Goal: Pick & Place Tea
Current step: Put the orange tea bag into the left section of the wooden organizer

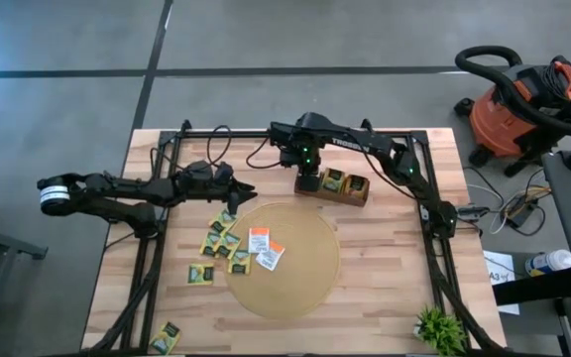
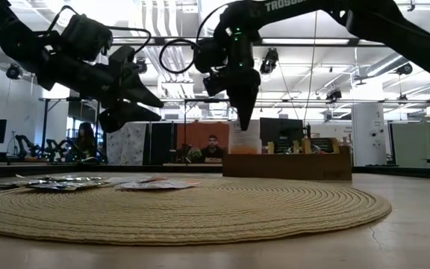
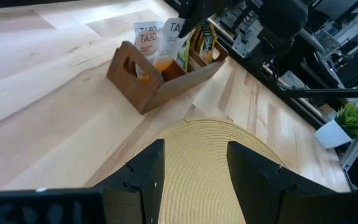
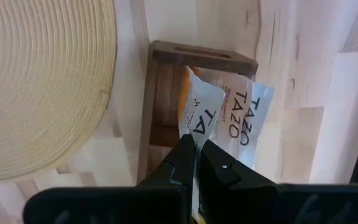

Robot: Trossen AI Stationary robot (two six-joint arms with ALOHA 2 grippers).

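Observation:
A white-and-orange tea sachet hangs under my right gripper, which is shut on it above the left end of the brown wooden box. Two other white sachets stand in that end compartment. Further sachets show in the box's other compartments. Several yellow, orange and white sachets lie flat on the round tan mat's left edge and on the table beside it. My left gripper hovers open above the mat's far left rim, its fingers pointing toward the box. My right gripper pinches the sachet's upper edge between its two fingers. The fingers come from above and point straight down. The sachet hangs upright below them, and its lower end reaches into the box's left end compartment beside the other white sachets.
One yellow sachet lies alone at the table's near left corner. A small green plant stands at the near right corner. Dark arm frames run along both sides of the table. An orange shop vacuum stands on the floor beyond the table's right side.

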